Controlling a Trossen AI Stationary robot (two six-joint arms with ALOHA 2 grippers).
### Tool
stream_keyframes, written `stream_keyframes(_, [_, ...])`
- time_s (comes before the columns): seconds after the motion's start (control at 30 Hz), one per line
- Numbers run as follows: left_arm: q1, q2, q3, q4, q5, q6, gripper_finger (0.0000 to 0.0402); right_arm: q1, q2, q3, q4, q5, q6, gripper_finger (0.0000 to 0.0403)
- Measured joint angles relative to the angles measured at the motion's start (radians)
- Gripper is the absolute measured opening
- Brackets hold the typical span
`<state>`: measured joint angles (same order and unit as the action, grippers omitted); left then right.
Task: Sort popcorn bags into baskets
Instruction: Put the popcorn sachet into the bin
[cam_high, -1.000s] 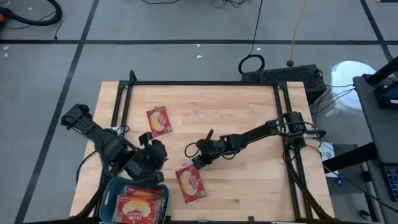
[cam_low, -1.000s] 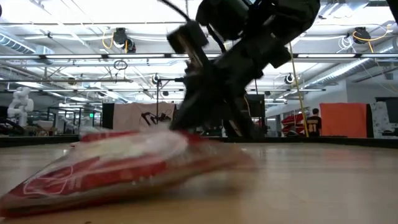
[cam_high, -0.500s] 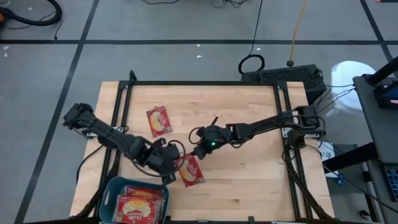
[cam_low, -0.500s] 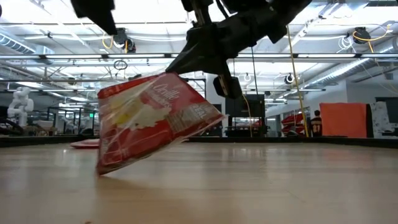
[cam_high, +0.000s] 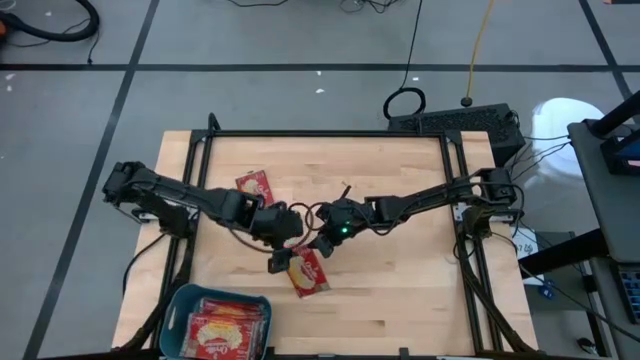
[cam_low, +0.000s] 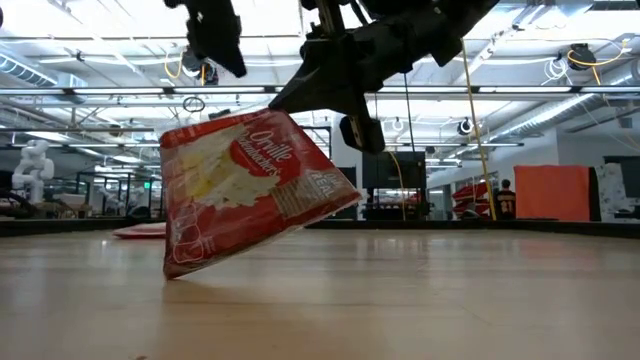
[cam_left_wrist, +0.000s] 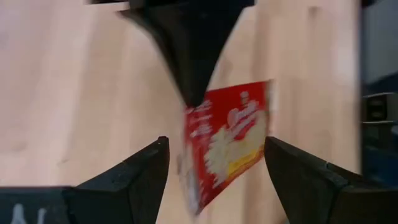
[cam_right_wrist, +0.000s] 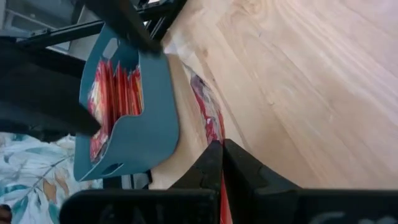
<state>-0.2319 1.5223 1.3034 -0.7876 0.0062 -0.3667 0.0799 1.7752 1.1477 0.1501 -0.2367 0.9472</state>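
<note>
The right gripper (cam_high: 322, 243) pinches a popcorn bag (cam_high: 309, 273) by 1 corner, tipped up off the worktop (cam_high: 400, 290). The left gripper (cam_high: 278, 262) waits w/ fingers apart beside it, prob. to take it to the basket (cam_high: 185, 300).

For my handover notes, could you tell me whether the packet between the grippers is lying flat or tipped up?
Tipped up: the packet stands on one corner, pinched by the right gripper.

Bare table (cam_high: 400, 180) right of lifted popcorn bag (cam_high: 309, 272)
</note>
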Motion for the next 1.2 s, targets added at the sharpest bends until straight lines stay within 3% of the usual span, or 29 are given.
stream_keyframes(0.23, [0.099, 0.001, -0.166, 0.237, 0.260, 0.013, 0.0261, 0.007, 0.000, 0.000, 0.003, 0.000, -0.029, 0.0000])
stream_keyframes(0.4, [0.115, 0.001, -0.276, 0.363, 0.274, -0.028, 0.0233, 0.007, 0.000, 0.000, 0.003, 0.000, -0.048, 0.0000])
stream_keyframes(0.5, [0.113, 0.001, -0.302, 0.400, 0.281, -0.002, 0.0186, 0.007, 0.000, 0.000, 0.003, 0.001, -0.056, 0.0000])
stream_keyframes(0.73, [0.109, 0.002, -0.323, 0.521, 0.384, 0.033, 0.0016, 0.008, -0.007, 0.000, 0.032, -0.011, -0.070, 0.0000])
stream_keyframes(0.93, [0.115, -0.043, -0.314, 0.535, 0.379, -0.008, 0.0004, -0.006, -0.099, 0.001, -0.032, -0.002, -0.041, 0.0012])
stream_keyframes(1.2, [0.119, -0.216, -0.314, 0.543, 0.345, -0.046, 0.0003, -0.018, -0.314, 0.002, -0.231, 0.041, -0.070, 0.0092])
